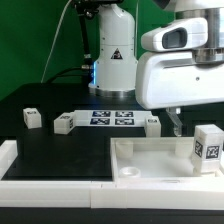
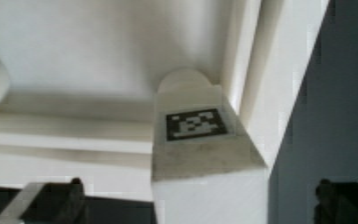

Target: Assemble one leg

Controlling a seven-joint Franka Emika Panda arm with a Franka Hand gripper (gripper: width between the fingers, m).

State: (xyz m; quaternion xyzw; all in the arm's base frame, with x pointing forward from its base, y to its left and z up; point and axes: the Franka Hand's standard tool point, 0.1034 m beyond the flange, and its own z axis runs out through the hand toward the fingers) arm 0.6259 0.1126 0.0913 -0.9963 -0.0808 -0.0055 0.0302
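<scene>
While the gripper [image 2: 194, 198] hung over the white panel [image 1: 60, 165], its fingers [image 2: 44, 200] stood spread wide, clasping nothing; the leg [image 2: 197, 125] lay between them against the panel's rim, fingertips cut off, contact unclear.

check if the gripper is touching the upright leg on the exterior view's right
Apart. In the exterior view the gripper's one visible finger hangs toward that view's left of the leg, with a clear gap between them.
</scene>
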